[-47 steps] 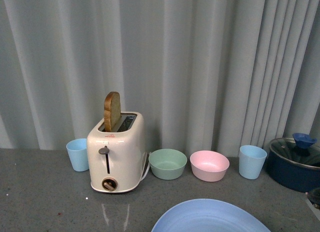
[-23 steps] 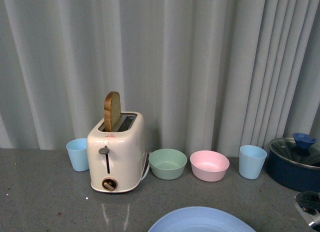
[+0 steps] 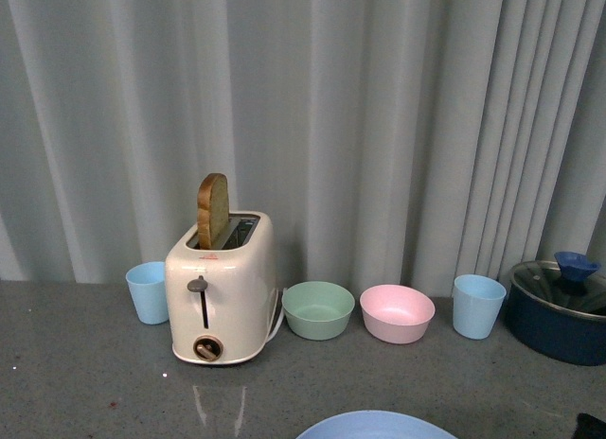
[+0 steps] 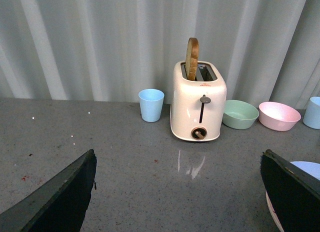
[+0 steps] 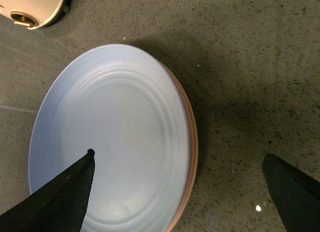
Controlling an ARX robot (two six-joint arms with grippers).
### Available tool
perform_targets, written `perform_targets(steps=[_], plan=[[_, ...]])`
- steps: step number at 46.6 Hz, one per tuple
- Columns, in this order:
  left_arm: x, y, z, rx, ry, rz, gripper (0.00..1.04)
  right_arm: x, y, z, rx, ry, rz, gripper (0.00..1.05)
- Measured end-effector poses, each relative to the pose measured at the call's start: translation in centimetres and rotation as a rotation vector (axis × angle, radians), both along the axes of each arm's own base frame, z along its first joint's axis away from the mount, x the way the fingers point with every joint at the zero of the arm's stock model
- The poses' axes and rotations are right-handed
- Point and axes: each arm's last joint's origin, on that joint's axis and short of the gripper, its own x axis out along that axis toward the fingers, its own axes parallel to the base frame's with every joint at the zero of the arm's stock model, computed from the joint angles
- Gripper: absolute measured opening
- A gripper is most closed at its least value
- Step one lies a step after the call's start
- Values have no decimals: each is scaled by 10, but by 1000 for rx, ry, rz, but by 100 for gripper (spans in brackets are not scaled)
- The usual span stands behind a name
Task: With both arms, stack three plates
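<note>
Cups, toaster (image 3: 220,302) and bowls are lining the back of the worktop (image 3: 85,373), left to right, untouched. Nearer, the light blue plate (image 5: 112,147) is lying flat on a pink plate (image 5: 192,142) whose rim is peeking out beneath; no cream one is showing. In the front view the blue plate is sitting lower in frame than a second ago, and the right arm is only just showing in the bottom right corner. Both claws, left claw (image 4: 177,202) and right claw (image 5: 177,197), are hanging wide and empty, so this stacking step is probably finished.
</note>
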Motion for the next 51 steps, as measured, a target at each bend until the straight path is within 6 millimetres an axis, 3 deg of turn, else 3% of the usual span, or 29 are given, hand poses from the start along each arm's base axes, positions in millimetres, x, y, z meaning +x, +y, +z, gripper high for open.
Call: perform_targets(steps=[6, 12, 18, 24, 27, 33, 44, 48, 51], plan=[[0, 0, 0, 0, 0, 0, 98, -17, -19, 25, -44, -52, -95, 97], [0, 0, 0, 0, 0, 0, 98, -35, -33, 72, -179, -215, -212, 97], [0, 0, 0, 0, 0, 0, 98, -64, -29, 126, -327, -432, -251, 97], [0, 0, 0, 0, 0, 0, 98, -85, -20, 152, -400, -558, -253, 97], [0, 0, 0, 0, 0, 0, 98, -96, -12, 161, -440, -721, -302, 87], [0, 0, 0, 0, 0, 0, 98, -121, 3, 149, -442, -835, -299, 56], [0, 0, 0, 0, 0, 0, 98, -133, 3, 119, -451, -803, -300, 15], [0, 0, 0, 0, 0, 0, 98, -137, 3, 115, -451, -813, -301, 2], [0, 0, 0, 0, 0, 0, 98, -140, 3, 111, -452, -818, -302, 3]])
